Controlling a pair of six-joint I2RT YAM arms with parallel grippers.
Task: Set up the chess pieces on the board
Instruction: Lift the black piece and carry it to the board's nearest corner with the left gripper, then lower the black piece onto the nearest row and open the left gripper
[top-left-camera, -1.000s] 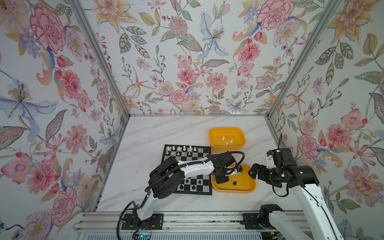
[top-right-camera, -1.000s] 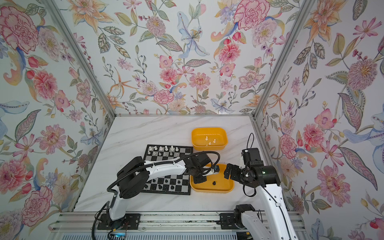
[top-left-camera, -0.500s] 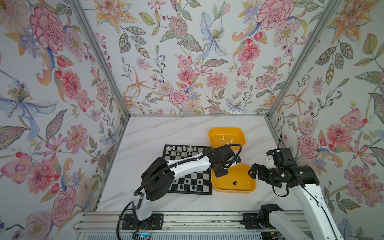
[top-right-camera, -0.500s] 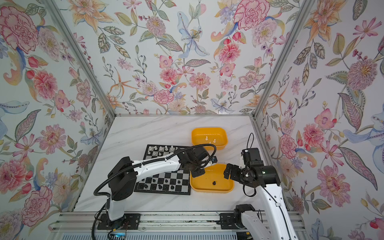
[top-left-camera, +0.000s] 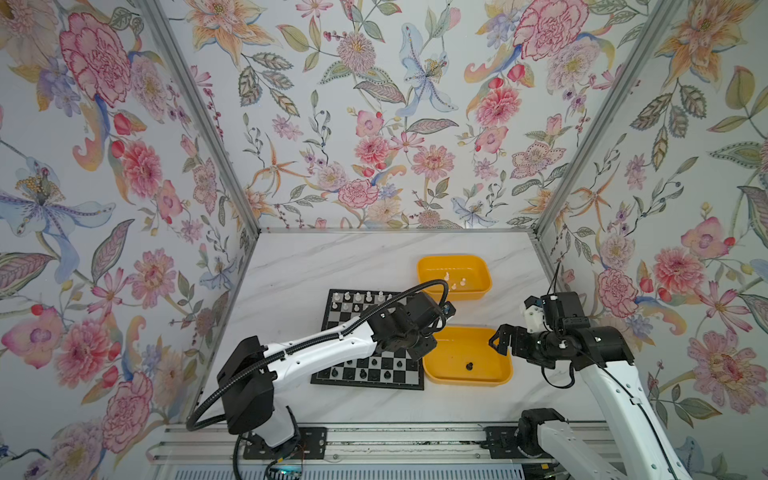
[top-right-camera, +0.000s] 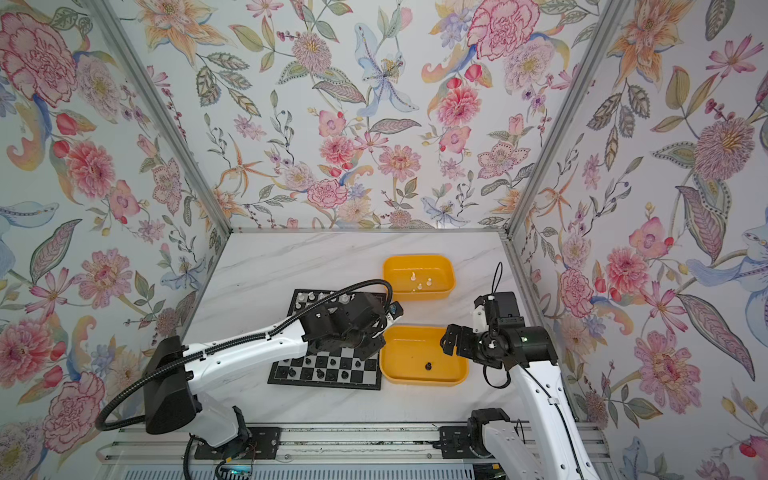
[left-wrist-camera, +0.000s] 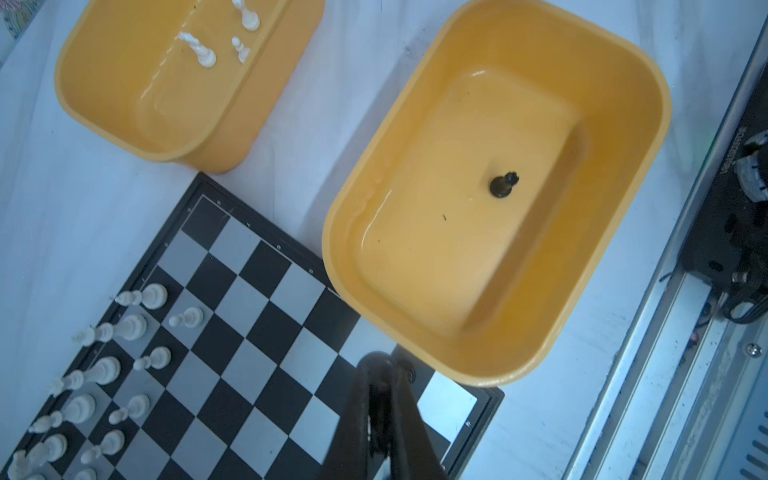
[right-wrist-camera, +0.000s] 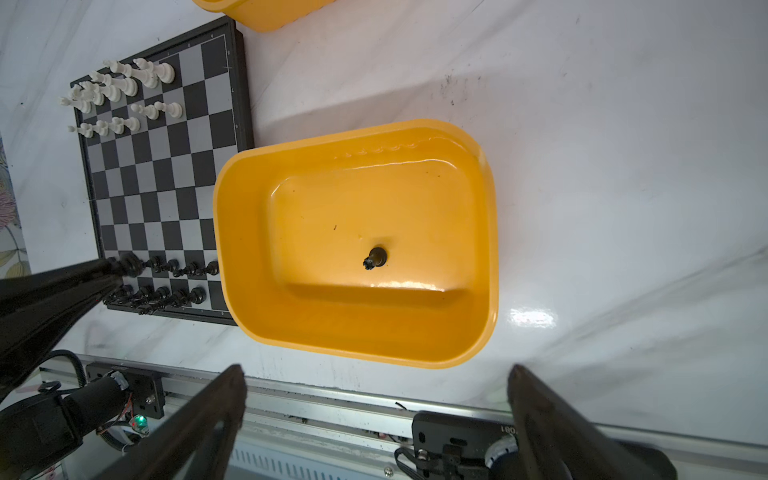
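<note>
The board (top-left-camera: 349, 318) (left-wrist-camera: 249, 332) (right-wrist-camera: 166, 187) lies mid-table. White chess pieces (top-left-camera: 357, 297) (left-wrist-camera: 104, 370) fill part of its far rows. Black ones (top-left-camera: 374, 374) (right-wrist-camera: 174, 282) stand in its near rows. My left gripper (top-left-camera: 419, 352) (top-right-camera: 365, 353) (left-wrist-camera: 384, 368) hovers over the board's near right corner, shut on a small black chess piece that mostly hides between the fingers. Beside the board, the near yellow tub (top-left-camera: 500, 374) (right-wrist-camera: 486, 249) holds one black piece (top-left-camera: 469, 366) (right-wrist-camera: 376, 257). My right gripper (top-left-camera: 500, 340) (right-wrist-camera: 376, 370) hangs open at that tub's right side, holding nothing.
A second yellow tub (top-left-camera: 453, 258) (left-wrist-camera: 104, 124) stands behind the near one, with three white pieces (top-left-camera: 454, 282) (left-wrist-camera: 224, 41) in it. Floral walls close in the left, back and right. A metal rail (top-left-camera: 374, 440) with both arm bases runs along the front edge.
My left gripper has risen out of the near tub and moved left over the board's near right corner, staying shut. The right arm has moved slightly left.
</note>
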